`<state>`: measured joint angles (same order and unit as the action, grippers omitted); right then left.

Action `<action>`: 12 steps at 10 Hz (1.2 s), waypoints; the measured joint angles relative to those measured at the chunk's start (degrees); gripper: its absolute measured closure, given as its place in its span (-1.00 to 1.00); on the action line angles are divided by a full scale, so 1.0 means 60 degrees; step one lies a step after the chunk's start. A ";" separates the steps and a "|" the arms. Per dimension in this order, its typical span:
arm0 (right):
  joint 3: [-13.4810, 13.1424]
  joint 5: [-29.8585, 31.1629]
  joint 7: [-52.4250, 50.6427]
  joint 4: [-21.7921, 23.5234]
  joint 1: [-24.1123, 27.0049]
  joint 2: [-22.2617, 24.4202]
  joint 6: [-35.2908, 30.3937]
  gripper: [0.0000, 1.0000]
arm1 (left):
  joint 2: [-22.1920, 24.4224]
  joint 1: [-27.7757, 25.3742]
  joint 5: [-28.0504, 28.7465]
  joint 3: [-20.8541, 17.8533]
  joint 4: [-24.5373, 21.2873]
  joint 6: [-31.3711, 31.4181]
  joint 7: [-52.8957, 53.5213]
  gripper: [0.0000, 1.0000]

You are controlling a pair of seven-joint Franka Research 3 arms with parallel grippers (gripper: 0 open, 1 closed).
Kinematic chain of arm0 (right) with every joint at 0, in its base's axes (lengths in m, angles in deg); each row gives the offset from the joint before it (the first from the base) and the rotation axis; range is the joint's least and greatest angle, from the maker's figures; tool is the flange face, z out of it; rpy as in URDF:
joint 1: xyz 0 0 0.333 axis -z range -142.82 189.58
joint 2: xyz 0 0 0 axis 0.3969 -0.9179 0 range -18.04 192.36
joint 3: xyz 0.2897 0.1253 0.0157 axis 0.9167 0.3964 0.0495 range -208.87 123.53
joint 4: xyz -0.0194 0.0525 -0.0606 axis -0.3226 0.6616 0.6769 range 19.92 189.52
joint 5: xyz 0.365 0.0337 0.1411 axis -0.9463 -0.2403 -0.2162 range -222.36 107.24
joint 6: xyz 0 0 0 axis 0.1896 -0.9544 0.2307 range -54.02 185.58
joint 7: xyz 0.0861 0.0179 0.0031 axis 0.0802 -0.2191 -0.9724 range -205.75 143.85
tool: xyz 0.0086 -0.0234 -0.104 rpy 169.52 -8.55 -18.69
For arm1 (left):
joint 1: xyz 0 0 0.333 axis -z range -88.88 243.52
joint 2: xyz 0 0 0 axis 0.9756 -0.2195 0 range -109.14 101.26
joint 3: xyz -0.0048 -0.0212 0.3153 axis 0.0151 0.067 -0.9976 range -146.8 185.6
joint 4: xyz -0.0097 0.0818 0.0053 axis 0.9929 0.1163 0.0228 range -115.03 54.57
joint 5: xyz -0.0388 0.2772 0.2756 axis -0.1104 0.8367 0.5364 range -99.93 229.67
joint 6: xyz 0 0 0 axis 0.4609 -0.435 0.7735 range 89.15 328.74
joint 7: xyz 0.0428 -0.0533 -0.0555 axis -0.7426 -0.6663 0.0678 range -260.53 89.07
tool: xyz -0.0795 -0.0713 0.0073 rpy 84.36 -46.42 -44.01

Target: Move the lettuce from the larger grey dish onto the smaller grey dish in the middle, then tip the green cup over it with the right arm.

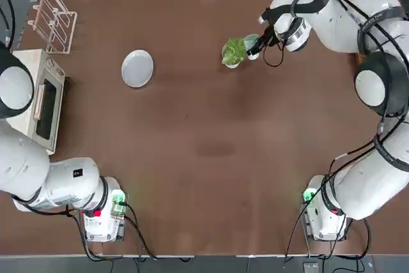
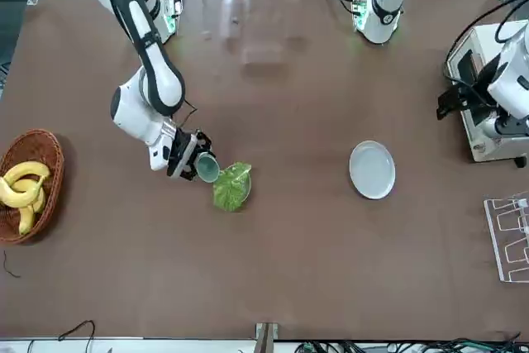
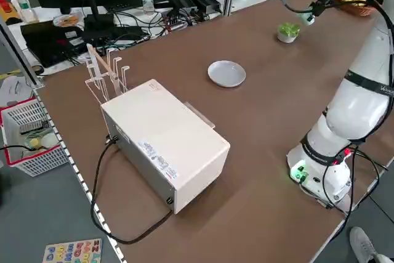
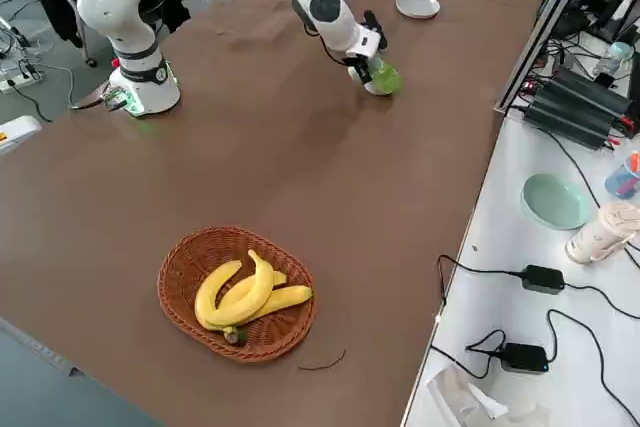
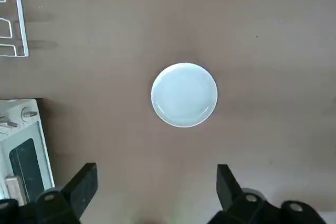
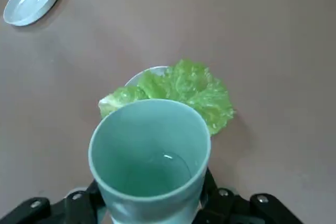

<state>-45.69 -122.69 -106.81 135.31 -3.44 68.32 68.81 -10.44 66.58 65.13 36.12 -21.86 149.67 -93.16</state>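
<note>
One cup [image 6: 149, 153] clamped between my right gripper's fingers [image 6: 206, 184], tilted; lettuce [image 6: 184, 88] just beyond it, in and over the small bowl [image 6: 137, 77]. Step now, I judge: tip. Keep the squeeze firm, bring the rim fully over the leaves, rotate slowly, don't nudge the bowl. Cup: no solid food visible inside, liquid can't tell. Plate [image 5: 184, 95]: bare, well apart from my right hand, ahead of my slowly moving left gripper [image 5: 157, 195], spread wide, holding nothing.

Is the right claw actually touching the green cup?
Touching: the right wrist view shows the right claw closed around the green cup, a finger on either side.
</note>
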 joint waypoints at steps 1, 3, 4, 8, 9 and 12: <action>-0.0002 0.0143 0.0112 -0.0139 -0.0002 0.0002 -0.0032 -0.37 | -0.0048 -0.0005 0.0000 -0.0009 0.0000 -0.0003 0.0000 -1.00; -0.0018 0.0628 0.0910 -0.0532 -0.0004 0.0009 -0.0477 -0.37 | -0.0194 -0.0004 0.0000 -0.0009 0.0000 -0.0009 0.0000 -1.00; -0.0019 0.1219 0.1802 -0.0787 -0.0006 0.0019 -0.0810 -0.37 | -0.0275 -0.0004 0.0000 -0.0010 0.0000 -0.0009 0.0000 -1.00; -0.0251 0.2322 0.3932 -0.1007 -0.0083 0.0030 -0.1393 -0.37 | -0.0402 0.0004 0.0000 -0.0009 0.0000 -0.0010 0.0000 -1.00; -0.0561 0.2439 0.4275 -0.0999 -0.0302 0.0028 -0.1536 -0.37 | -0.0415 0.0004 0.0000 -0.0009 0.0000 -0.0010 0.0000 -1.00; -0.1958 0.2535 0.5026 -0.1088 -0.1505 -0.0047 -0.2141 -0.37 | -0.0428 0.0013 -0.0002 -0.0008 0.0000 -0.0014 -0.0016 -1.00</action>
<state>-57.44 -107.47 -76.66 128.78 -12.47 68.03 55.96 -13.01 66.66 65.11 36.07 -21.86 149.58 -93.26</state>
